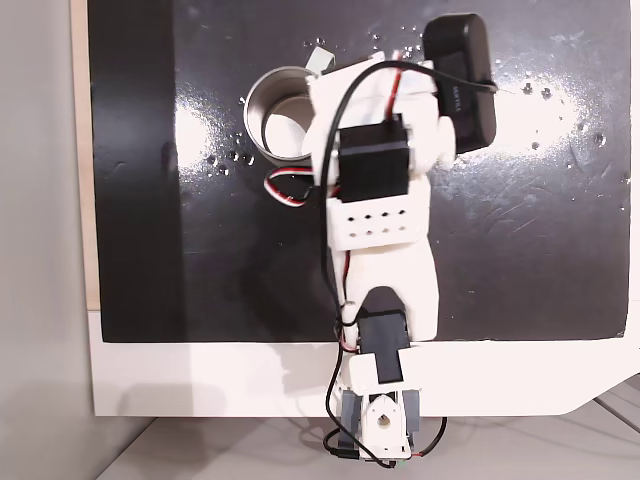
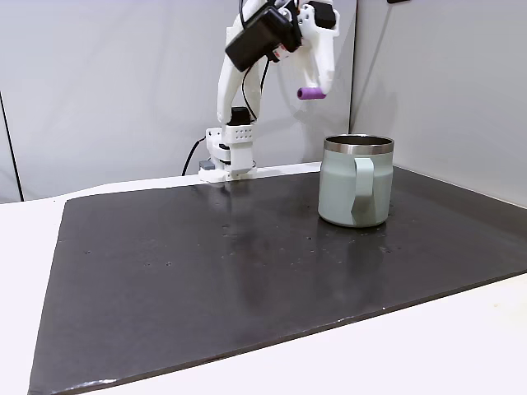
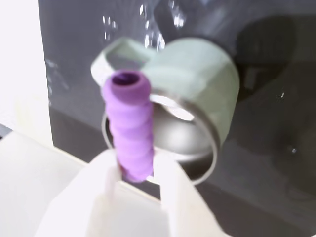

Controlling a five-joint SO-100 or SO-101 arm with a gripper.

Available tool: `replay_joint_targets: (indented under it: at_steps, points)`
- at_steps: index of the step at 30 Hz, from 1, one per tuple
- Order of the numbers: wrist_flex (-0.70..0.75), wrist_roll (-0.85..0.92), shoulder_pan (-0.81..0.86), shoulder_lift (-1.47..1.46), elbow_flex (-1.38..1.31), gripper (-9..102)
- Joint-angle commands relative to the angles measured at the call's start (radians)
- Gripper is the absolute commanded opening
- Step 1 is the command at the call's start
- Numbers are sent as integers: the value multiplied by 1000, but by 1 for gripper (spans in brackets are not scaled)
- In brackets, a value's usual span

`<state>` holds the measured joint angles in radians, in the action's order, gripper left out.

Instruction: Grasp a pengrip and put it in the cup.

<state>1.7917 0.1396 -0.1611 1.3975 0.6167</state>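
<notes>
Looking first through the wrist view, we find the gripper (image 3: pixel 136 173) nearest the lens, its two white, smooth plastic fingers (image 3: pixel 170 197) pinched tight on the lower end of the pengrip (image 3: pixel 129 123). The pengrip is a soft purple cylinder, ridged in rounded rings along its length, with a dark hollow at its far end. Just past it sits the cup (image 3: pixel 207 98), a round mug with a matte pale grey-green wall, a flat strap-like handle (image 3: pixel 118 52) and a bright, mirror-like metal rim and inside. From this camera the pengrip overlaps the cup's open mouth and handle.

In a fixed view from the side, we see the pengrip (image 2: pixel 310 93) held level in the air, up and to the left of the cup (image 2: pixel 355 191), clear of its steel rim. The cup stands upright on a dark, shiny mat (image 2: pixel 206 280), which lies over a white table (image 2: pixel 412 354). Behind it the white arm (image 2: pixel 233 99) rises from its base at the mat's far edge.

In a fixed view from above, the arm (image 1: pixel 385 190) covers part of the cup (image 1: pixel 262 115), and small pale droplets (image 1: pixel 225 160) glint on the black mat (image 1: pixel 150 200).
</notes>
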Motion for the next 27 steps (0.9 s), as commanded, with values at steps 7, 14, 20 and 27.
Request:
replay_joint_targets:
  at_steps: [7, 14, 20, 27]
  points:
    - [-28, -94, -169, -112, -112, 0]
    - [-29, -91, -190, -124, -112, 2]
    - [-17, -75, -181, -126, -114, 23]
    - [-17, -69, -166, -121, -114, 23]
